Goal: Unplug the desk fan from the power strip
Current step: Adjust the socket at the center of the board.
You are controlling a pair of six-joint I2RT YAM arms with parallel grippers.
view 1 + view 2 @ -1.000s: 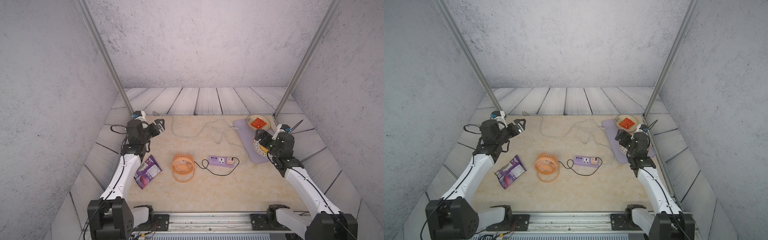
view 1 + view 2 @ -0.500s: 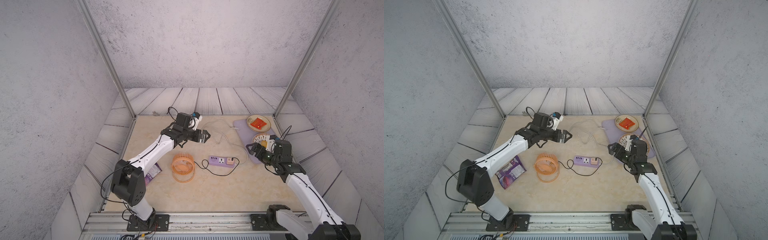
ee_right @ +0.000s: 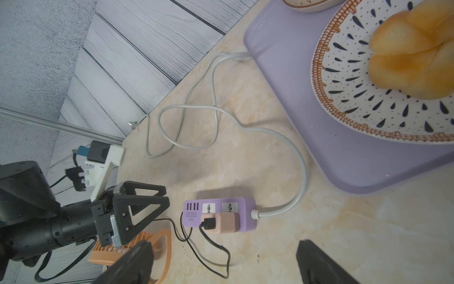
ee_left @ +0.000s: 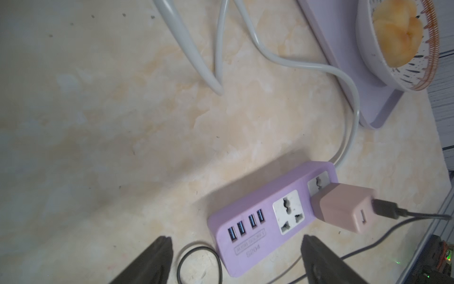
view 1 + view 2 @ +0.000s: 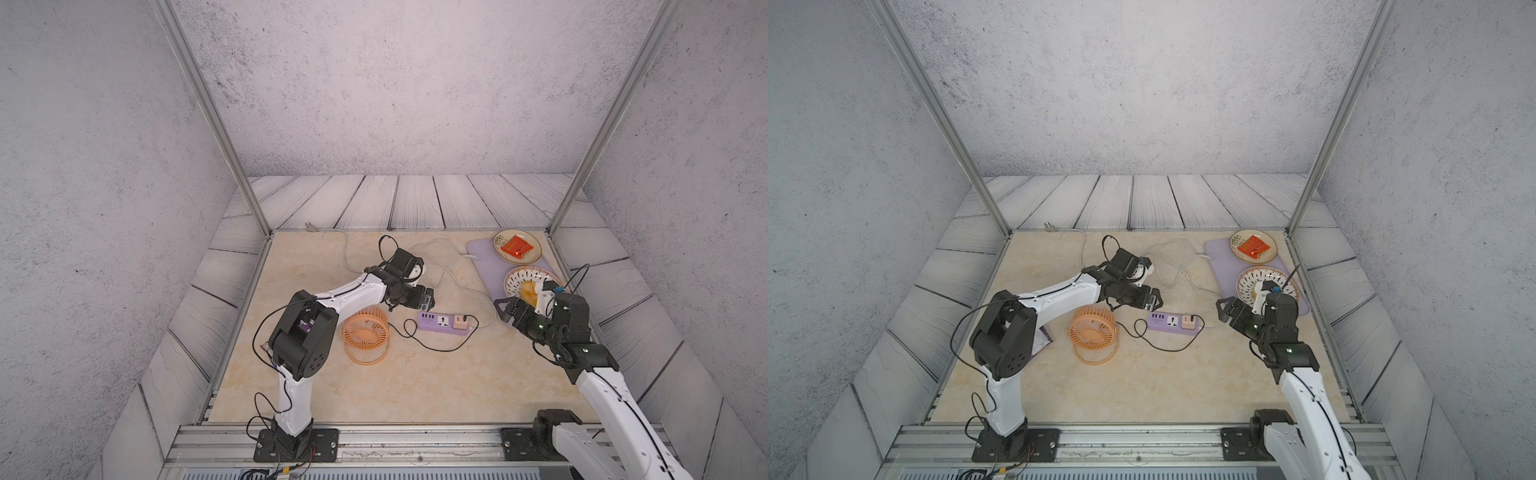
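Approach step, nothing gripped: the left gripper hangs over the USB end of the power strip, and the right gripper faces the plug cube from the right edge of the desk. Both sets of fingers are wide and empty. The plug sits seated mid-desk, with the desk fan beside the strip toward the left edge. Next, in my judgement: left pins the strip, right closes on the cube and pulls it straight out.

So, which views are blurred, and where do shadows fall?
Left wrist view: slightly soft overall, even on the power strip, and the left gripper is out of focus. Right wrist view: the plate is sharp, the right gripper a dark blur. Both top views: even light, only faint shadows.
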